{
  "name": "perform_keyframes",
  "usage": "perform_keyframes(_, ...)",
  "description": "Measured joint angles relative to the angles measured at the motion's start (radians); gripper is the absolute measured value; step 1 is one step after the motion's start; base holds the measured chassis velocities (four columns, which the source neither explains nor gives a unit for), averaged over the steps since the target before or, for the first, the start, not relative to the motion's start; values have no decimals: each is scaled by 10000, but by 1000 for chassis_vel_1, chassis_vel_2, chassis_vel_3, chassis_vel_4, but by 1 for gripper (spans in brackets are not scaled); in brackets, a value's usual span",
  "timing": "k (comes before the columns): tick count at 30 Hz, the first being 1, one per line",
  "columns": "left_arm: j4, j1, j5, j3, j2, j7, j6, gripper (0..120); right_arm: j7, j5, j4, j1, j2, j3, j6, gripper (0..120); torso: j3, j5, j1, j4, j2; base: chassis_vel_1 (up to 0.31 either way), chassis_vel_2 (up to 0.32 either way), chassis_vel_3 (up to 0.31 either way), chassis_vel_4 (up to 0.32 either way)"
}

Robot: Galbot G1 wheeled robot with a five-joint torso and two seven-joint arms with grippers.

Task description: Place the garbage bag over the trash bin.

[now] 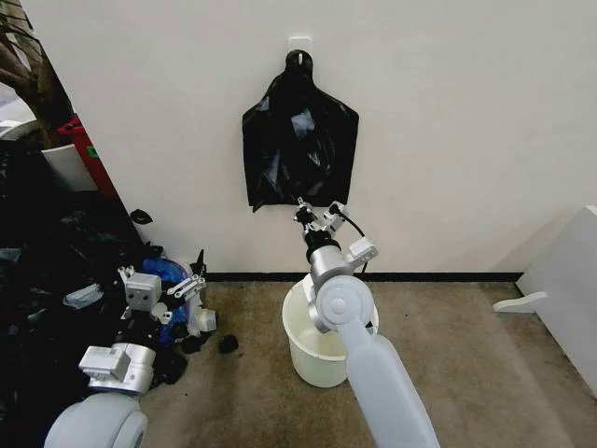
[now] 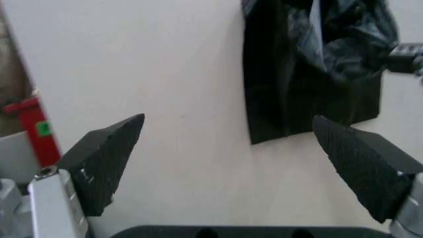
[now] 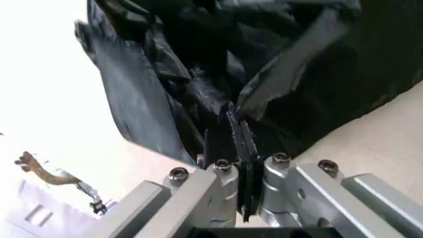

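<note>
A flat black bundle [image 1: 298, 140] hangs from a wall hook [image 1: 299, 45]. At its lower edge a loose glossy fold of the garbage bag [image 3: 290, 64] lies against it. My right gripper [image 1: 303, 213] is raised to that edge and is shut on the fold [image 3: 233, 116]. The same black plastic [image 2: 310, 64] also appears in the left wrist view. The trash bin [image 1: 297, 336], a cream-white bucket, stands on the floor below, partly covered by my right arm. My left gripper [image 1: 163, 271] is raised at the left, open and holding nothing [image 2: 228, 121].
A heap of dark and blue bags [image 1: 56, 271] fills the floor at the left, with a red object [image 1: 89, 149] leaning behind it. A white panel [image 1: 569, 280] stands at the right. Brown floor lies open between the bin and the panel.
</note>
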Motion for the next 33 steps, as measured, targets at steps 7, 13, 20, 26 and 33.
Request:
perform_keyframes(7,250,-1630,-2342,248,1763,15,688,100,-29,-145,-290,27,-1,-49,-7,0,1,4,1,-3,0,0,0,0,0)
perform_keyframes(13,614,-3284,-3200,1016,2449,-23,1294,100,-79,-165,-442,110,-43,-67,-25,0,1,2,1,0,0,0,0,0,0)
perform_keyframes(20,1015,-5395,-3847,2486,2703,-300,1868,100,-190,-242,-720,189,-11,-148,-32,0,2,5,1,0,-1,0,0,0,0)
perform_keyframes(26,1968,-7564,-4095,4245,2552,-737,2240,100,-226,-272,-821,209,-5,-161,-33,0,2,5,1,0,0,0,0,0,0)
perform_keyframes(33,2788,-9288,-4179,6003,2033,-1496,2695,100,-257,-281,-860,189,-4,-156,-33,0,2,6,1,-4,-1,0,0,0,0)
